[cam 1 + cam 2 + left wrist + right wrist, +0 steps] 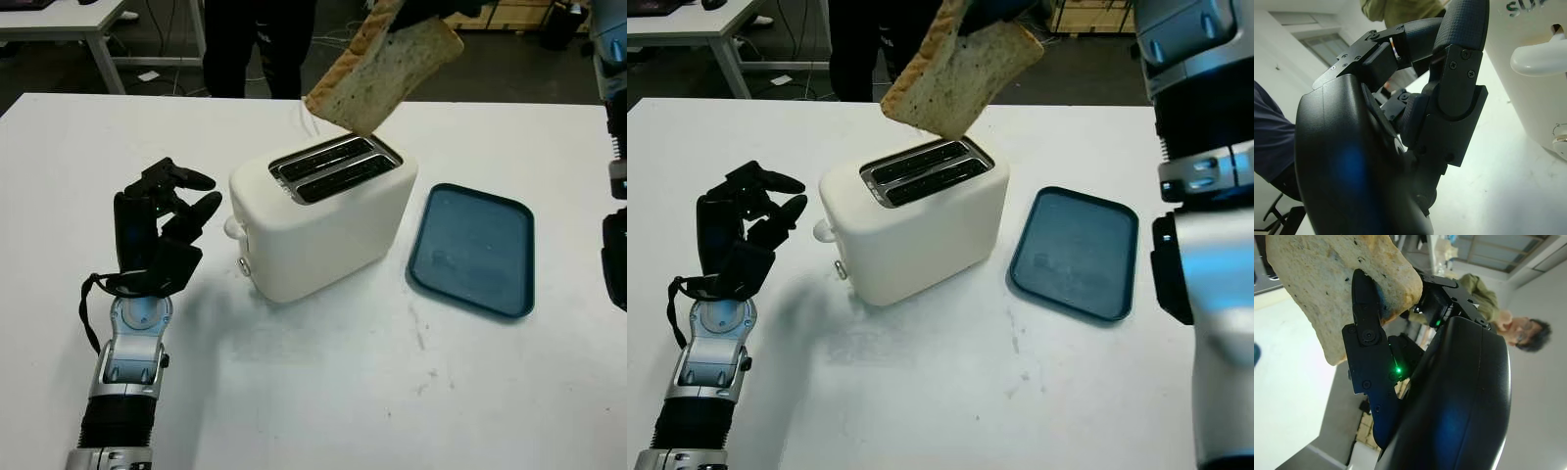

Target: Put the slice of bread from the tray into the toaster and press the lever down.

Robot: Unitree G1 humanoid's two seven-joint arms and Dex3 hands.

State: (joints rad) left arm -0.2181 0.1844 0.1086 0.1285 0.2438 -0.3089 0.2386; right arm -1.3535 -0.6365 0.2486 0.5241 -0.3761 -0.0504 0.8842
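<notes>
**Above the toaster: bread held over the slots**

Over the white table point(323, 392) I see my right hand point(1376, 347) raised high, its black fingers point(1365, 308) clamped on the upper end of the slice of bread point(384, 69). That slice hangs tilted, its lower corner pointing down toward the white toaster point(323, 220) and stopping just short of the rear slot. It touches nothing but my fingers.

My toaster sits near the middle of the table, turned at an angle, with two dark slots point(333, 168) on top, both unfilled. Its white lever point(233, 227) sticks out from the end facing my left hand, and it sits in the raised position. Below the lever is a small round knob point(244, 265).

On the table just beside the toaster, on my right side, lies the dark teal tray point(473, 248), flat, with nothing on it.

My left hand point(157, 230) is near the lever end of the toaster, apart from it, holding nothing, its fingers curled inward with the tips pointing toward the lever.

Beyond the far edge of the table stands a person in dark trousers point(260, 44), and I see the same person's olive top point(1481, 298) behind my right hand.
</notes>
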